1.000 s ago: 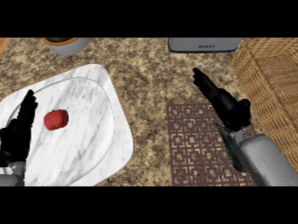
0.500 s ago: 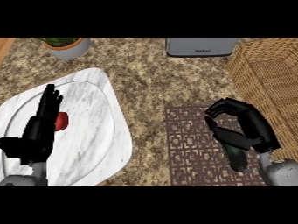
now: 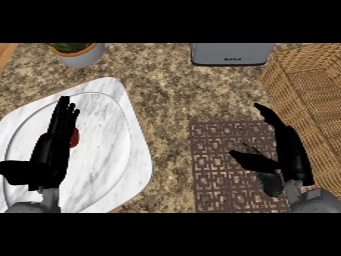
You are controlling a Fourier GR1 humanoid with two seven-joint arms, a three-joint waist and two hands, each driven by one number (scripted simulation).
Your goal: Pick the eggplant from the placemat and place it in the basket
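Even, fairly bright light is falling across the counter (image 3: 165, 95), with no glare showing. The black hands are reading as flat dark shapes, casting only faint shadows. Nothing is bending at the edges.

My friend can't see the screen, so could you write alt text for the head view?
Two black robot hands reach over a speckled stone counter: the open left hand lies over a marble tray, partly hiding a small red thing, while the open right hand hovers above a dark patterned placemat. A wicker basket stands at right, a potted plant and a grey appliance at the back.
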